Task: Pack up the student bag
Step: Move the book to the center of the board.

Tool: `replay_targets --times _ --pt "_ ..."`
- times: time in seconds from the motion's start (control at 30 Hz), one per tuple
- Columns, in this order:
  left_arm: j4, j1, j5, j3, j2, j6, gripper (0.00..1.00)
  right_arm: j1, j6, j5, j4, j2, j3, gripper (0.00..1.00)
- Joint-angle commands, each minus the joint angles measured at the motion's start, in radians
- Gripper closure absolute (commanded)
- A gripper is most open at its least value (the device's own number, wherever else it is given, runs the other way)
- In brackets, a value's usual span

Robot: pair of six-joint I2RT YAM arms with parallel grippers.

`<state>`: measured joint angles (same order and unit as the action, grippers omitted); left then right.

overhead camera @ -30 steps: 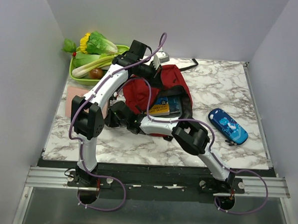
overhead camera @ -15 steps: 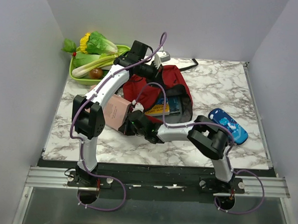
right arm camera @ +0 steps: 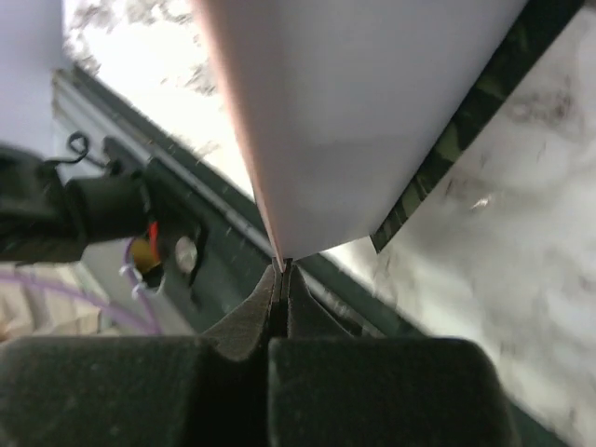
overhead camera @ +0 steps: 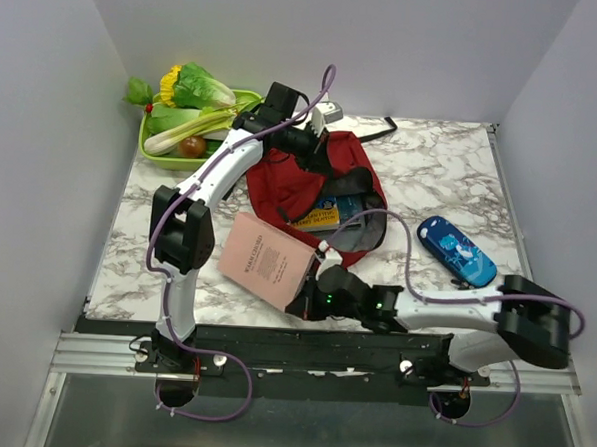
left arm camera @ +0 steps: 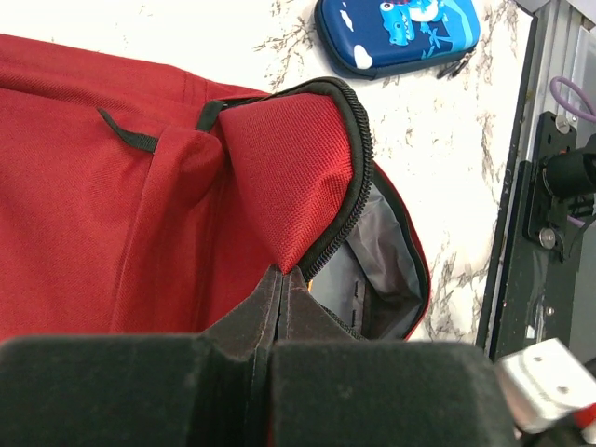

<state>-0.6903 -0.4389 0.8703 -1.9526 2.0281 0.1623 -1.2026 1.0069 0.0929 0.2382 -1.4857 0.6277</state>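
Observation:
The dark red student bag lies open at the table's middle back, with books showing in its mouth. My left gripper is shut on the bag's zipper edge and lifts the flap, so the grey lining shows. My right gripper is shut on the corner of a pink book and holds it near the table's front edge, left of the bag. In the right wrist view the book fills the top of the frame.
A blue patterned pencil case lies right of the bag and shows in the left wrist view. A green tray of vegetables stands at the back left. A small grey camera sits on my left gripper. Walls close in on both sides.
My right arm has swung back toward the front edge, carrying the pink book from the bag's left side to the front of the table. The left gripper still holds the flap.

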Motion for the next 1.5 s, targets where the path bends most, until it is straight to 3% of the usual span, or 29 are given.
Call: replay_targets --times 0.0,0.13,0.33,0.5,0.77,0.9,0.93,1.07,1.1,1.13,1.3,1.43,1.47 --pt "0.043 -0.012 -0.008 -0.052 0.018 -0.017 1.00 -0.044 0.068 0.085 -0.236 0.239 -0.055 0.99" --pt "0.040 -0.026 -0.004 -0.077 0.021 -0.018 1.00 -0.060 0.134 0.168 -0.527 0.535 -0.085 0.99" --pt "0.028 -0.038 -0.016 -0.127 0.029 -0.023 1.00 -0.063 0.301 0.281 -0.871 0.795 -0.094 0.99" --pt "0.003 -0.046 -0.021 -0.117 0.035 0.003 1.00 -0.061 0.364 0.404 -1.048 1.007 -0.068 0.99" --pt "-0.003 -0.058 -0.027 0.015 -0.029 0.065 1.00 -0.061 0.361 0.622 -1.205 1.076 0.018 0.99" --pt "-0.002 -0.061 -0.028 0.110 -0.060 0.100 1.00 -0.061 0.373 0.610 -1.209 1.044 0.001 0.99" --pt "0.000 -0.063 -0.028 0.121 -0.066 0.100 1.00 -0.061 0.393 0.596 -1.206 1.027 -0.011 0.89" --pt "0.009 -0.063 -0.025 0.144 -0.085 0.094 1.00 -0.061 0.493 0.525 -1.146 0.954 -0.101 0.72" --pt "0.011 -0.063 -0.024 0.149 -0.088 0.092 1.00 -0.061 0.539 0.528 -1.139 0.944 -0.117 0.61" --pt "0.012 -0.063 -0.024 0.152 -0.089 0.091 1.00 -0.061 0.558 0.537 -1.133 0.935 -0.140 0.45" --pt "0.011 -0.069 -0.027 0.158 -0.100 0.086 1.00 -0.061 0.657 0.582 -1.142 0.910 -0.186 0.29" --pt "0.006 -0.073 -0.028 0.149 -0.100 0.086 1.00 -0.060 0.707 0.558 -1.116 0.929 -0.252 0.00" --pt "0.005 -0.076 -0.028 0.147 -0.097 0.086 1.00 -0.061 0.700 0.553 -1.096 0.938 -0.269 0.00"
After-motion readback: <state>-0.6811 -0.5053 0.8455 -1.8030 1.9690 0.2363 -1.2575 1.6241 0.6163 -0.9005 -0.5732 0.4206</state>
